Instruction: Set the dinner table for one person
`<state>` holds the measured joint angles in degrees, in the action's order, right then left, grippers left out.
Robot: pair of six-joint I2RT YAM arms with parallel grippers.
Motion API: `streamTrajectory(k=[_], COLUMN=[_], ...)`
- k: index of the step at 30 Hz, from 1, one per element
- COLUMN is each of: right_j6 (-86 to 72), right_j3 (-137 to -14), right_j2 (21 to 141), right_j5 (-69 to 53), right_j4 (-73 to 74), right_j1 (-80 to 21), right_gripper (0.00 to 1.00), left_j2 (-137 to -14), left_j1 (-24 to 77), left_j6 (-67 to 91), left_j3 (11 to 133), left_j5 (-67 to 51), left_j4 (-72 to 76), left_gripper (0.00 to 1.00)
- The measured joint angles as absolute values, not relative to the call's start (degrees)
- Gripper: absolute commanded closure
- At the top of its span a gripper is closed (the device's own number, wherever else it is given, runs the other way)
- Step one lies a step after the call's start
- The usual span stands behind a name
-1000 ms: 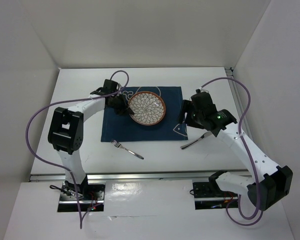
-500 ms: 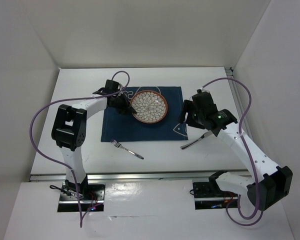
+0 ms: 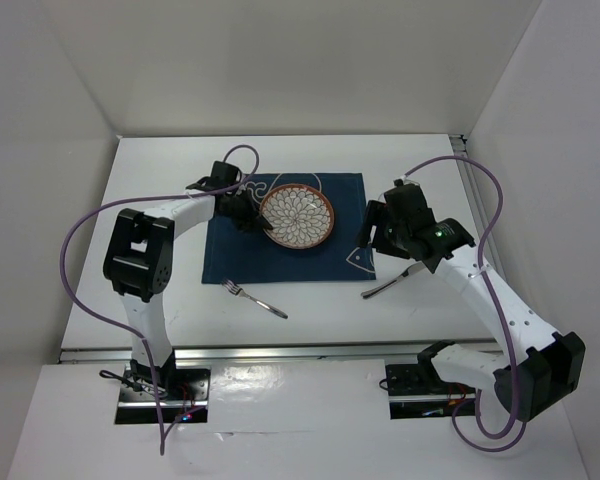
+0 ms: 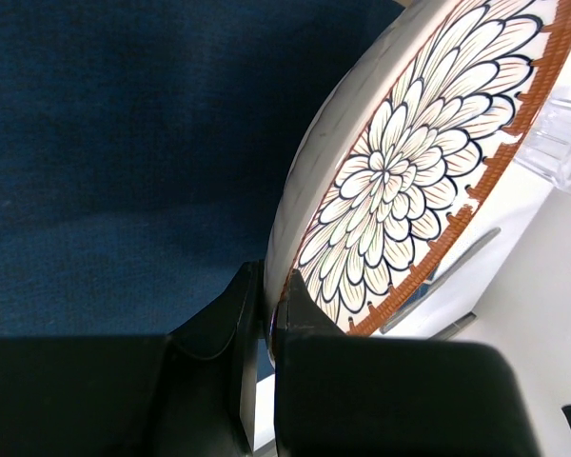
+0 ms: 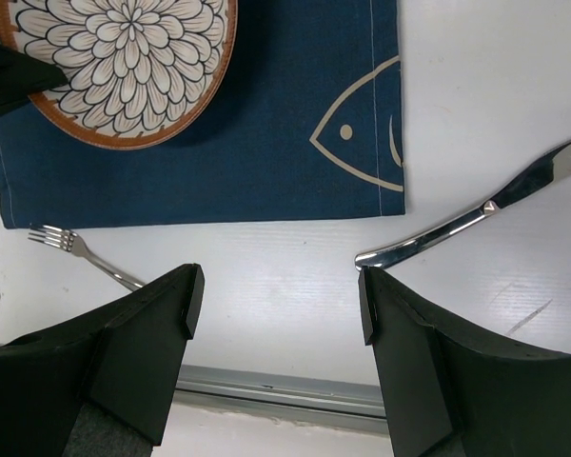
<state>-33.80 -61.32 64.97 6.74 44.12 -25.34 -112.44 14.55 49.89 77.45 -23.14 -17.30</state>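
A flower-patterned plate [image 3: 296, 215] with a brown rim is over the navy placemat [image 3: 280, 245] on the white dinner table [image 3: 170, 190]. My left gripper [image 3: 248, 213] is shut on the plate's left rim; in the left wrist view the fingers [image 4: 300, 314] pinch the rim of the plate [image 4: 400, 181] above the placemat [image 4: 124, 143]. My right gripper [image 3: 372, 235] is open and empty over the placemat's right edge. A fork [image 3: 255, 297] lies in front of the placemat and a knife [image 3: 390, 283] to its right. The right wrist view shows the plate [image 5: 124, 67], fork [image 5: 76, 249], knife [image 5: 476, 221] and gripper [image 5: 281, 295].
A clear glass-like object [image 4: 561, 143] stands to the right of the placemat, by my right gripper. White walls enclose the table on three sides. A grey rail [image 5: 266, 390] runs along the table's near edge.
My left gripper has carried the plate slightly to the right and down over the placemat. The right arm, fork and knife have not moved.
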Motion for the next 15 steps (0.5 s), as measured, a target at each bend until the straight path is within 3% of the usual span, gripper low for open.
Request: streamTrajectory(k=[5,6,8,10,11,13,14,15], right_j6=[-33.8,-33.8,-33.8,-33.8,-33.8,-33.9,-33.9,-34.0], right_j3=[-61.3,-61.3,-61.3,-61.3,-61.3,-61.4,-61.7,-62.0], right_j2=[65.0,65.0,65.0,65.0,65.0,65.3,65.7,66.2], right_j5=[6.7,6.7,6.7,6.8,6.9,7.0,7.2,7.5], right_j4=[44.2,44.2,44.2,44.2,44.2,44.4,44.7,44.8], right_j1=[-25.3,-25.3,-25.3,-25.3,-25.3,-25.3,-25.3,-25.3], right_gripper=[0.22,0.22,0.22,0.20,0.19,0.16,0.12,0.12], left_j2=[-113.0,-113.2,-113.6,-113.6,-113.6,-113.6,-113.6,-113.6], left_j1=[14.5,14.5,14.5,14.7,14.8,15.1,15.2,15.2], left_j6=[49.9,49.9,50.2,49.9,49.8,49.7,49.7,49.5], left_j3=[77.4,77.4,77.4,77.6,77.6,78.1,78.4,78.9], left_j5=[-21.9,-21.6,-21.8,-21.5,-21.2,-20.4,-20.3,-20.1], left_j4=[-18.5,-18.8,-19.1,-19.4,-19.7,-21.4,-22.3,-22.8], left_gripper=[0.95,0.81,0.65,0.59,0.48,0.45,0.35,0.32])
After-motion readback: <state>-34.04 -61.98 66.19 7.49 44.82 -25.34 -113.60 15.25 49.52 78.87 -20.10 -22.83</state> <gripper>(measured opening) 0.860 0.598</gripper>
